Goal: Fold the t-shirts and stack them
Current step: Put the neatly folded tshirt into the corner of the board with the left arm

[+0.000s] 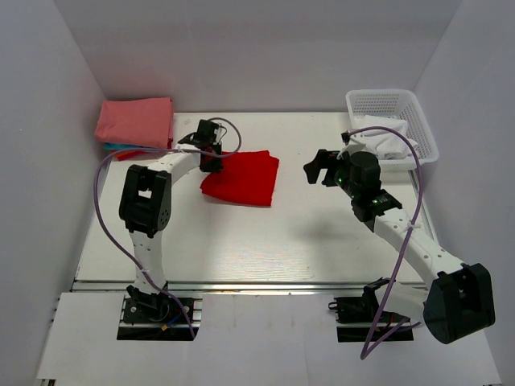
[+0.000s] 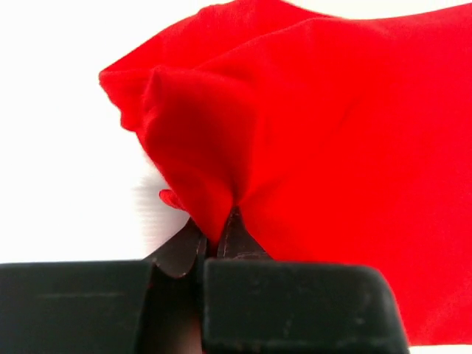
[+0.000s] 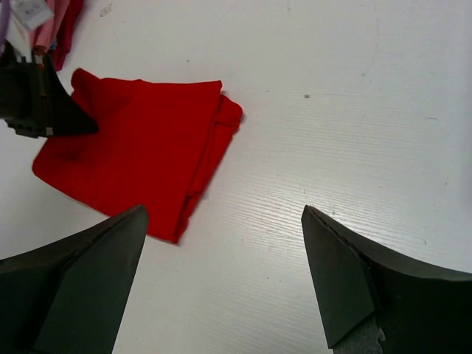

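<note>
A bright red t-shirt (image 1: 241, 178) lies folded at the table's middle back. It also shows in the left wrist view (image 2: 332, 147) and the right wrist view (image 3: 140, 155). My left gripper (image 1: 211, 161) is shut on the shirt's left edge, and the cloth bunches up between its fingertips (image 2: 240, 236). My right gripper (image 1: 319, 169) is open and empty, hovering to the right of the shirt; it also shows in the right wrist view (image 3: 225, 214). A stack of folded shirts, pink (image 1: 135, 121) on top with teal (image 1: 121, 147) under it, sits at the back left.
A white plastic basket (image 1: 394, 108) at the back right holds white cloth (image 1: 385, 138). White walls enclose the table on three sides. Purple cables run along both arms.
</note>
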Controlling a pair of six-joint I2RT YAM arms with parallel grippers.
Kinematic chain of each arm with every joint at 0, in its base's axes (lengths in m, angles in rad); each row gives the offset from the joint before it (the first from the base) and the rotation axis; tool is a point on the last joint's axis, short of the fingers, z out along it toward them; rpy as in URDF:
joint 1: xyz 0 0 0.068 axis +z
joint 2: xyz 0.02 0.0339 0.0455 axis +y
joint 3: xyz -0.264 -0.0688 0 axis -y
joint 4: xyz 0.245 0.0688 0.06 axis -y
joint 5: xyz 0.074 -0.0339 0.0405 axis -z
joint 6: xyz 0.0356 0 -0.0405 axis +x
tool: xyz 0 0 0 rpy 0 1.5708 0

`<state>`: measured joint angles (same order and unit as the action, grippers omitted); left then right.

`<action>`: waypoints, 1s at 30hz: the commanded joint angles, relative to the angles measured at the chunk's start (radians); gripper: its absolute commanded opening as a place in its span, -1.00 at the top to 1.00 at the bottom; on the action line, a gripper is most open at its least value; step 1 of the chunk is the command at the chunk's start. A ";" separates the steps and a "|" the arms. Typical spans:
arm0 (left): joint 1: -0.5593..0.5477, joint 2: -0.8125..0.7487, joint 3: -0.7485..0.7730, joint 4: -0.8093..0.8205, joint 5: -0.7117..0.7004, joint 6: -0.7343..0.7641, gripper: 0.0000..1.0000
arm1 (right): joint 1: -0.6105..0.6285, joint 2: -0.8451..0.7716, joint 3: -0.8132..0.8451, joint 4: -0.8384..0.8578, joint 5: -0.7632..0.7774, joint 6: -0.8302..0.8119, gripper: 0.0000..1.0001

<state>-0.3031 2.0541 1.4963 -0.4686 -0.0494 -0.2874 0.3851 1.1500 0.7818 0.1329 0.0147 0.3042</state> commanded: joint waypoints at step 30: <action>0.142 -0.009 0.778 -0.214 -0.300 0.678 1.00 | -0.003 0.054 0.091 -0.053 0.060 -0.022 -0.81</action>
<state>-0.1875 2.0537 2.2303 -0.7189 -0.3275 0.3443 0.3817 1.1980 0.8078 0.0822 0.0822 0.3019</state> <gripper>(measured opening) 0.120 0.904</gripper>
